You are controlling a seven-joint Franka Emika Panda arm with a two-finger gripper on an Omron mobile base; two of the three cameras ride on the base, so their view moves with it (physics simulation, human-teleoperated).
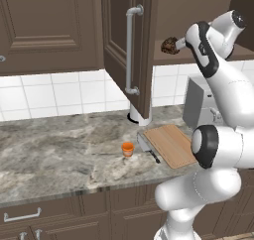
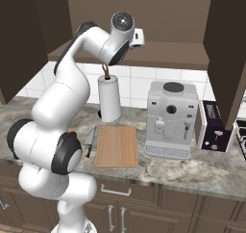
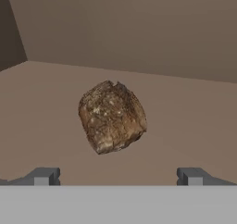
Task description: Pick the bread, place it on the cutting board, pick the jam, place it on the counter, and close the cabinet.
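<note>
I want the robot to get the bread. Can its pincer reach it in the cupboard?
Probably yes. The pincer is open and faces the bread on the cabinet shelf, with nothing between them.

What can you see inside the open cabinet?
On the cabinet shelf lies the bread, with the hand open just before it. What I can see of the rest of the shelf is empty.

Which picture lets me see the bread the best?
The hand view: the bread sits in the middle, big and clear, with its bumpy speckled crust, on the cabinet shelf. The left base view shows it small and dark beside the arm. In the right base view I cannot make it out.
</note>
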